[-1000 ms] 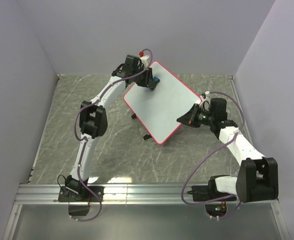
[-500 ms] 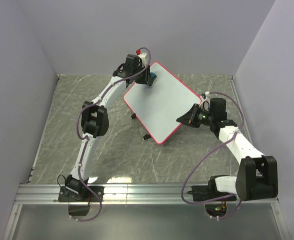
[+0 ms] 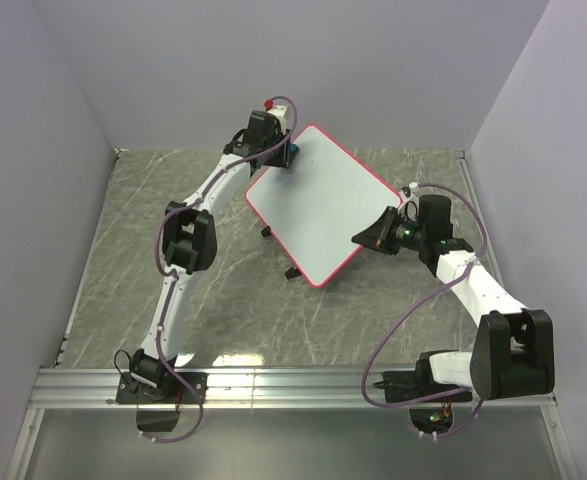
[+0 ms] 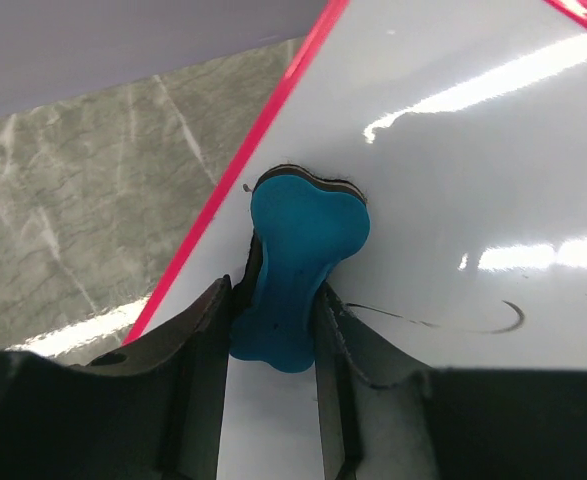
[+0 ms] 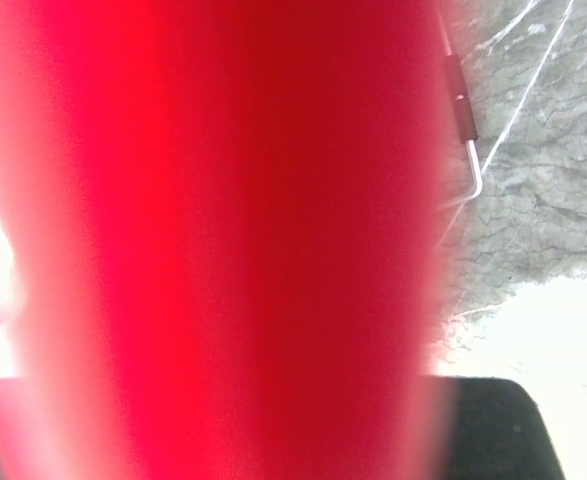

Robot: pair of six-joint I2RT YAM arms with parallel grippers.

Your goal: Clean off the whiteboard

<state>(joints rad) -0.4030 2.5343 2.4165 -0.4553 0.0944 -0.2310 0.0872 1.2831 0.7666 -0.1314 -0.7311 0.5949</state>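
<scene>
The whiteboard [image 3: 318,205], white with a red-pink rim, stands tilted at the table's middle. My left gripper [image 3: 285,153] is shut on a blue eraser [image 3: 292,151] at the board's far left edge. In the left wrist view the eraser [image 4: 298,262] lies flat on the whiteboard [image 4: 473,150] close to the red rim, between my fingers [image 4: 193,345]. A thin dark scribble [image 4: 473,325] lies to its right. My right gripper [image 3: 365,238] clamps the board's right edge. The blurred red rim [image 5: 223,240] fills the right wrist view and hides the fingertips.
Two small black feet [image 3: 293,272] stick out under the board's near left edge. A thin metal stand wire [image 5: 470,160] shows behind the rim. Grey marbled table [image 3: 153,200] lies around, with walls on three sides and a metal rail [image 3: 293,385] at the near edge.
My left gripper has slid the eraser up and to the left across the board, to its far left edge. The right arm and the board have barely moved.
</scene>
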